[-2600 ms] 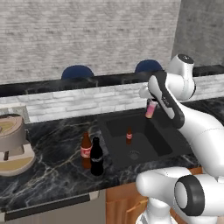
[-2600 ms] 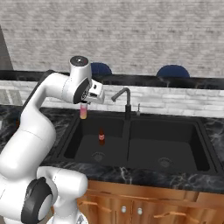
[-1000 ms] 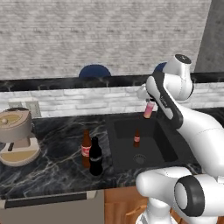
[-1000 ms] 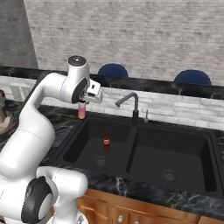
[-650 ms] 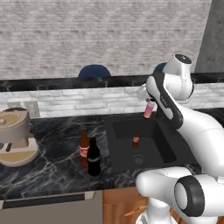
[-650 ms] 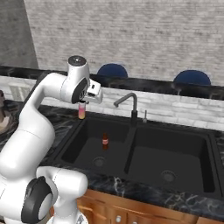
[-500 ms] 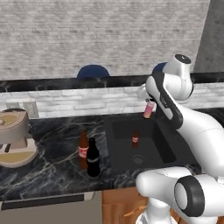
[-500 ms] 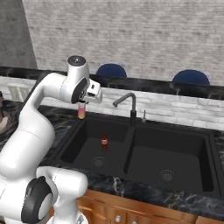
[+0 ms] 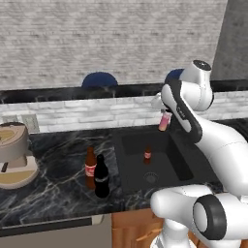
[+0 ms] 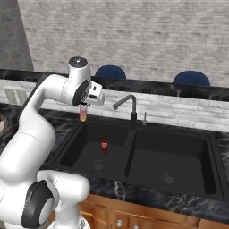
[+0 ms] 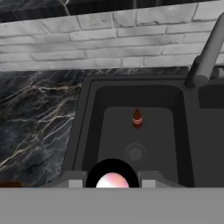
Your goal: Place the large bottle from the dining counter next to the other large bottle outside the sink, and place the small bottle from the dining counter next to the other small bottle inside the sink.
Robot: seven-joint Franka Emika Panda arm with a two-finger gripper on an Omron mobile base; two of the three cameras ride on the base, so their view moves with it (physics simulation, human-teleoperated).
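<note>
A small pink bottle [image 9: 165,121] hangs pinched in the gripper [image 9: 163,114] above the sink's [image 10: 71,145] left basin, where a second small bottle [image 10: 104,144] stands upright near the drain. On the counter left of the sink, the black bottle [image 9: 101,176] stands just beside the amber bottle [image 9: 90,167].

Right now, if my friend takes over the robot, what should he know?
Gripper: shut on the pink bottle, held up over the sink's left basin, near its front left corner.
Other small bottle: standing in that left basin.
Black bottle: on the counter left of the sink, right beside the brown bottle. That part looks done.
Left: lower the pink bottle into the basin next to the small bottle, then let go.
</note>
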